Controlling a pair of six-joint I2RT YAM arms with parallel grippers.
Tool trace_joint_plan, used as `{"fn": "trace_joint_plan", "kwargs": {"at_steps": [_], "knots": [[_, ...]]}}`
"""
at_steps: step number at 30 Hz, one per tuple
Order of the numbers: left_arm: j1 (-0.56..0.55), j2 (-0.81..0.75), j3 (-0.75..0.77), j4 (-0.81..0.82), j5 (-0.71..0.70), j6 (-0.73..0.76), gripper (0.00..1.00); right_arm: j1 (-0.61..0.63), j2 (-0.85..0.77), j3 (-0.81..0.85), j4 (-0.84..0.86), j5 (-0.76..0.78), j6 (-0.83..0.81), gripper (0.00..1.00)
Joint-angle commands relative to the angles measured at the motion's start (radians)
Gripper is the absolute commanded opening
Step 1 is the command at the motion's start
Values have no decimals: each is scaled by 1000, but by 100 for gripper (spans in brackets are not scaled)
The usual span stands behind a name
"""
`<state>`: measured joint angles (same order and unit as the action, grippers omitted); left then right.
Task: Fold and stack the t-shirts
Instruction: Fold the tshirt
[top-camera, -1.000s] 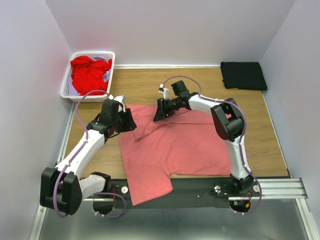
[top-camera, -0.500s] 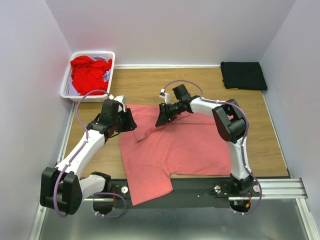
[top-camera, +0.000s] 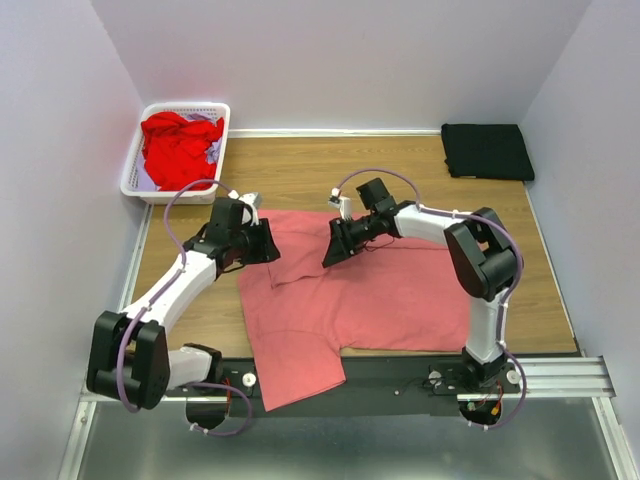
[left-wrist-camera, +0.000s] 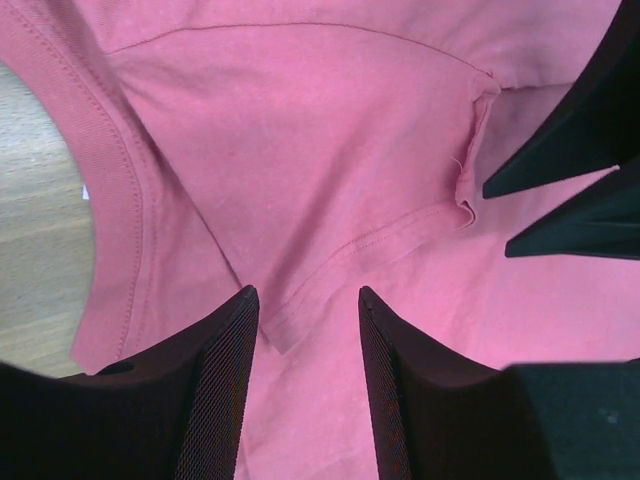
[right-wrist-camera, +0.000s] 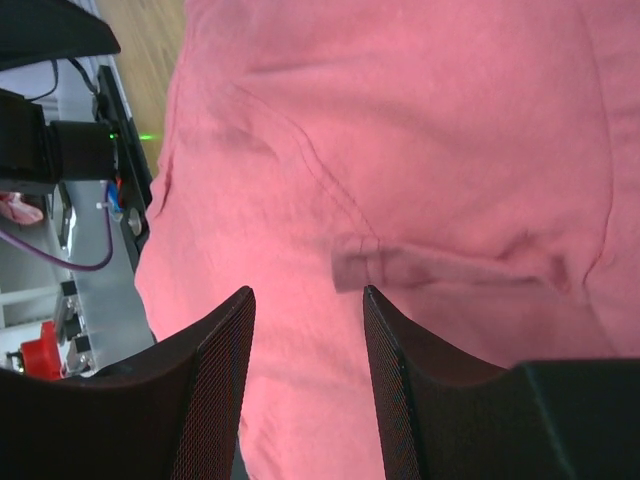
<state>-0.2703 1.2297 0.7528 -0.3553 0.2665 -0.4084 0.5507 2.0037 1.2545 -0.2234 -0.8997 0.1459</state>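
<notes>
L claw (top-camera: 271, 245) hung part-open, empty, over collar edge of pink shirt (top-camera: 390, 290); R claw (top-camera: 331, 252) same, mid-shirt; table (top-camera: 300, 180) wood showed beyond shirt.

The salmon-pink t-shirt (top-camera: 370, 290) is seen to be soft matt cloth, with stitched hems and a ribbed collar band. The red t-shirt (top-camera: 178, 148) and the black t-shirt (top-camera: 487, 150) are likewise matt cloth. The far-left basket (top-camera: 133, 172) is made of white lattice plastic. The table (top-camera: 300, 175) is finished in matt wood grain. A fine mesh texture is borne by the black pads (left-wrist-camera: 215, 390) of the left gripper (left-wrist-camera: 305, 295).
</notes>
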Motion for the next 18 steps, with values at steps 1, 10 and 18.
{"fn": "trace_joint_plan", "kwargs": {"at_steps": [1,10,18], "knots": [[-6,33,14,65,42,10,51,-21,-92,-78,-8,80,-13,54],[-7,186,69,183,33,-33,38,-112,-226,-40,-16,184,78,49],[-4,323,86,216,-36,-1,19,37,-62,146,-25,347,181,32]]}}
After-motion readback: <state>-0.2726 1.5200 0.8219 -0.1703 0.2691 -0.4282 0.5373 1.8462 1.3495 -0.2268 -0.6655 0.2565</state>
